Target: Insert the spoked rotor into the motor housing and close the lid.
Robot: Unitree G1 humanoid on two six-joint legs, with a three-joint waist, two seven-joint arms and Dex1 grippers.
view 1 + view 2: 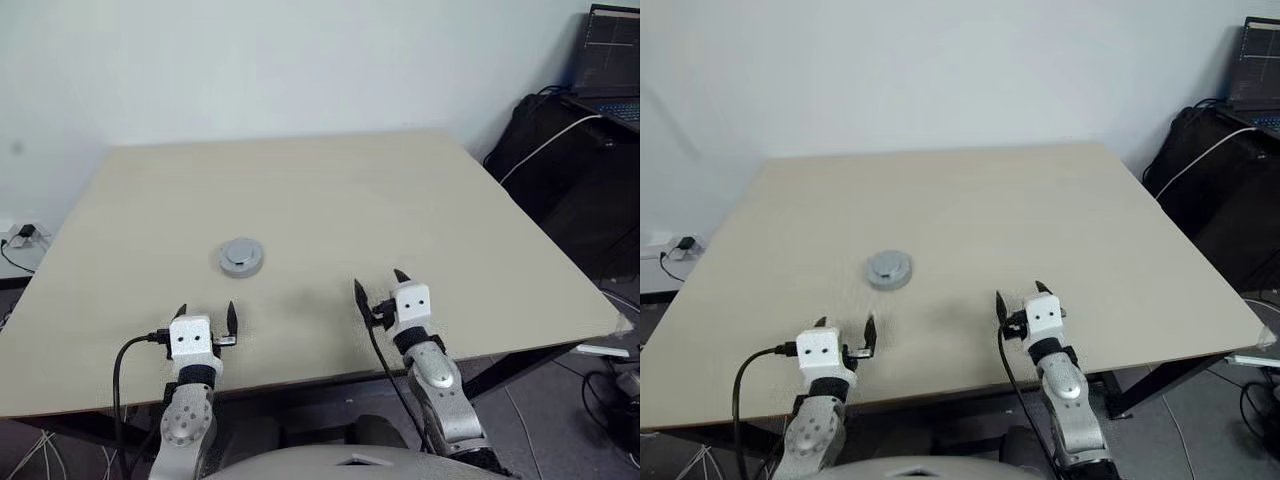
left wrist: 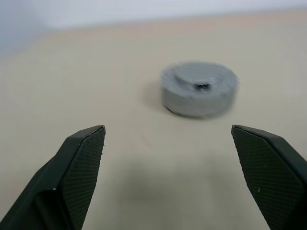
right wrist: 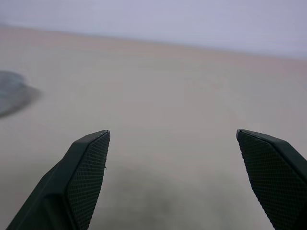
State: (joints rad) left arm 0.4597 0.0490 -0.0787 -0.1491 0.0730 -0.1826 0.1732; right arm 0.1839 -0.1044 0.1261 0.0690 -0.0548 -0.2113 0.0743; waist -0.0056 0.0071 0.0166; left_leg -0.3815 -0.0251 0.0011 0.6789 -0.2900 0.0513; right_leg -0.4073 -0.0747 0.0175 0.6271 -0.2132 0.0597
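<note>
The lid (image 1: 241,256), a smooth silver round cap with a raised centre, tops a low round silver puck (image 2: 199,89) on the beige table (image 1: 330,190), left of the middle. The puck is the motor housing; the spoked rotor is hidden. My left gripper (image 1: 206,311) hovers near the table's front edge, just short of the puck, open and empty, with the puck ahead between its fingers (image 2: 81,163) in the left wrist view. My right gripper (image 1: 379,281) stands open and empty to the right of the puck, over bare table. The puck's edge (image 3: 12,91) shows off to one side in the right wrist view.
The table's right edge drops off to a dark bag (image 1: 560,170) with a laptop (image 1: 608,60) and a white cable (image 1: 545,145). A power socket sits low on the wall at the left. A white wall stands behind the table.
</note>
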